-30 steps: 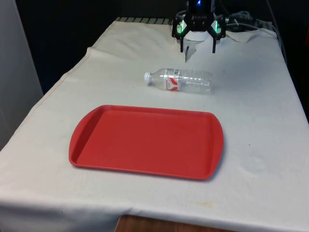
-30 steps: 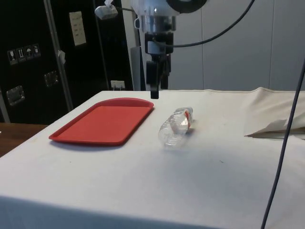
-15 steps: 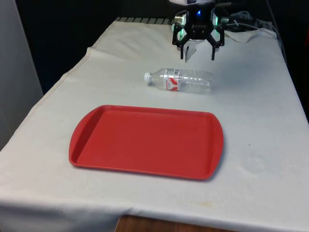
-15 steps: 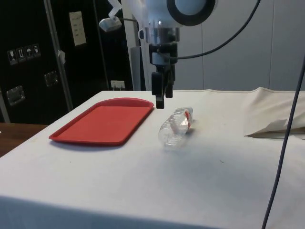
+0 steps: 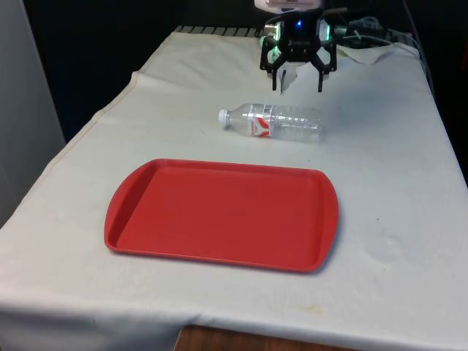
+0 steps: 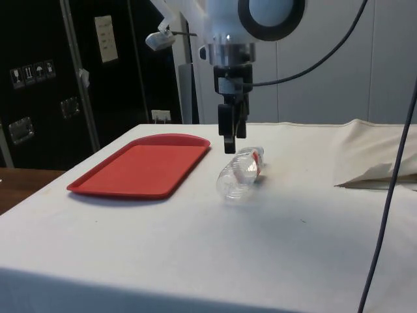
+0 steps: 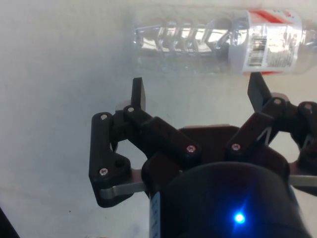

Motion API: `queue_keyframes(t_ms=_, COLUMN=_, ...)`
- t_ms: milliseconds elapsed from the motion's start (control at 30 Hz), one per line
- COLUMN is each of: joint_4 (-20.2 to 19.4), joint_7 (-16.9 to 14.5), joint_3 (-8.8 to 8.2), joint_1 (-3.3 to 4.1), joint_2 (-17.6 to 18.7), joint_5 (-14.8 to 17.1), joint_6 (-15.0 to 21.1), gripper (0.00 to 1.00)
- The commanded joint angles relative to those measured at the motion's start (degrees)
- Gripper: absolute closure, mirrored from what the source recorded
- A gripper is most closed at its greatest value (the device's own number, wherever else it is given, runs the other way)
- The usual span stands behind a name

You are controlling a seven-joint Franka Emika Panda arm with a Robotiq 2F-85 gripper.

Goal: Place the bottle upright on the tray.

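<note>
A clear plastic bottle (image 5: 272, 121) with a red-and-white label and a white cap lies on its side on the white cloth, its cap towards the front view's left. It lies just beyond the far edge of the red tray (image 5: 139, 196), which holds nothing. My gripper (image 5: 297, 81) hangs open in the air above and a little behind the bottle, touching nothing. From the side, the gripper (image 6: 230, 145) is just above the bottle (image 6: 238, 174), with the tray (image 6: 140, 168) to the left. In the wrist view the gripper (image 7: 200, 92) frames cloth, with the bottle (image 7: 223, 43) just beyond its tips.
Folded white cloth (image 6: 378, 160) lies bunched at the table's robot end. A black cable (image 6: 389, 195) hangs down near the side camera. Bare cloth (image 5: 395, 190) spreads to the front view's right of the tray.
The gripper has shifted towards the bottle and come lower in the side view. The bottle and the tray have stayed put.
</note>
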Motion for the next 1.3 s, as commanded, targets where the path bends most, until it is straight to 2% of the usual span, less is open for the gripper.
queue_keyframes(t_ms=0, joint_4=-0.57, joint_7=-0.4, joint_3=-0.34, joint_1=-0.29, joint_2=-0.4, joint_5=-0.29, joint_6=0.52, gripper=0.0)
queue_keyframes(t_ms=100, joint_4=-0.86, joint_7=-1.72, joint_3=-1.38, joint_1=-0.57, joint_2=-0.29, joint_5=-0.17, joint_6=0.52, gripper=0.0)
queue_keyframes(t_ms=133, joint_4=-0.52, joint_7=-1.49, joint_3=-1.32, joint_1=-0.29, joint_2=-0.17, joint_5=0.0, joint_6=0.0, gripper=0.0)
queue_keyframes(t_ms=200, joint_4=-0.92, joint_7=-2.41, joint_3=-1.95, joint_1=-0.57, joint_2=-0.17, joint_5=-0.11, joint_6=0.52, gripper=0.0)
queue_keyframes(t_ms=300, joint_4=-1.09, joint_7=-3.72, joint_3=-3.09, joint_1=-0.74, joint_2=0.06, joint_5=0.0, joint_6=0.57, gripper=0.0)
queue_keyframes(t_ms=333, joint_4=-1.09, joint_7=-4.7, joint_3=-3.95, joint_1=-0.86, joint_2=0.29, joint_5=0.06, joint_6=0.63, gripper=0.0)
queue_keyframes(t_ms=400, joint_4=-0.92, joint_7=-3.95, joint_3=-3.61, joint_1=-0.57, joint_2=0.11, joint_5=0.0, joint_6=0.0, gripper=0.0)
queue_keyframes(t_ms=433, joint_4=-1.09, joint_7=-5.16, joint_3=-4.35, joint_1=-0.92, joint_2=0.46, joint_5=0.11, joint_6=0.63, gripper=0.0)
queue_keyframes(t_ms=667, joint_4=-0.57, joint_7=-9.28, joint_3=-8.14, joint_1=-1.2, joint_2=1.72, joint_5=0.34, joint_6=0.29, gripper=0.0)
queue_keyframes(t_ms=733, joint_4=-0.52, joint_7=-9.05, joint_3=-8.48, joint_1=-0.97, joint_2=1.72, joint_5=0.0, joint_6=0.06, gripper=0.0)
queue_keyframes(t_ms=767, joint_4=-0.46, joint_7=-10.14, joint_3=-8.94, joint_1=-1.26, joint_2=1.83, joint_5=0.4, joint_6=0.06, gripper=0.0)
queue_keyframes(t_ms=833, joint_4=-0.34, joint_7=-10.83, joint_3=-9.57, joint_1=-1.2, joint_2=1.83, joint_5=0.46, joint_6=-0.06, gripper=0.0)
queue_keyframes(t_ms=933, joint_4=-0.34, joint_7=-10.6, joint_3=-9.74, joint_1=-0.86, joint_2=1.95, joint_5=0.34, joint_6=0.0, gripper=0.0)
queue_keyframes(t_ms=1067, joint_4=-0.29, joint_7=-10.6, joint_3=-9.74, joint_1=-1.03, joint_2=1.95, joint_5=0.17, joint_6=0.0, gripper=0.0)
queue_keyframes(t_ms=1267, joint_4=-0.34, joint_7=-10.31, joint_3=-9.63, joint_1=-0.86, joint_2=2.01, joint_5=0.06, joint_6=0.0, gripper=0.0)
